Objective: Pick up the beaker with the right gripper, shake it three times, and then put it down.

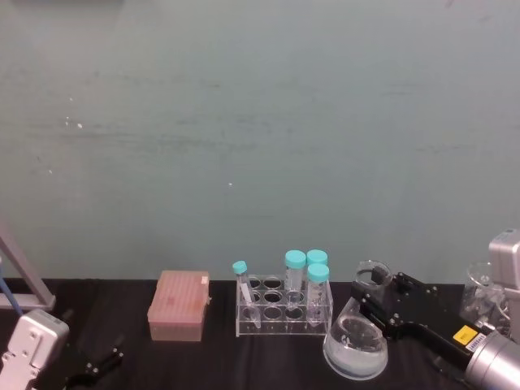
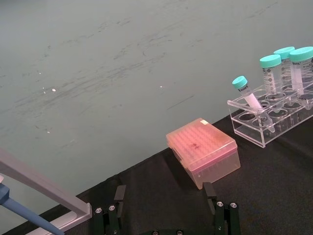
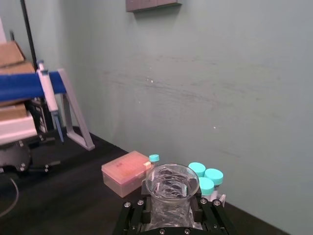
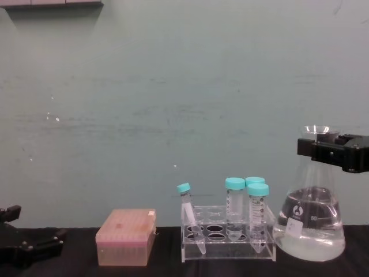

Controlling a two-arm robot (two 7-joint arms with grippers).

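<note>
1. The rack (image 1: 283, 313) is a clear plastic block on the black worktop (image 1: 244, 366), in front of a pale green wall.
2. Four teal-capped tubes (image 4: 235, 208) sit in the rack. Three stand upright at its right end and one leans in its left end.
3. The beaker (image 4: 309, 225) is a clear conical flask with white marks and a small label. It is just right of the rack and, in the head view, nearer the robot than the rack.
4. In the chest view the beaker is upright, with clear liquid in its wide base. Its neck rises well above the tube caps.
5. Its base is about level with the rack's foot in the chest view, but I cannot tell whether it touches the worktop.
6. The right end effector (image 4: 321, 149) reaches in from the right of the rack and is clamped on the beaker's neck, just under the flared rim.
7. In the right wrist view its black fingers (image 3: 137, 215) press on both sides of the glass.
8. A pink box (image 1: 179, 305) with its lid closed lies on the worktop left of the rack, apart from it.
9. The left end effector (image 2: 165, 193) sits low over the worktop, well to the left of the rack and beyond the box.
10. Its thin fingers are spread apart, with nothing between them.
</note>
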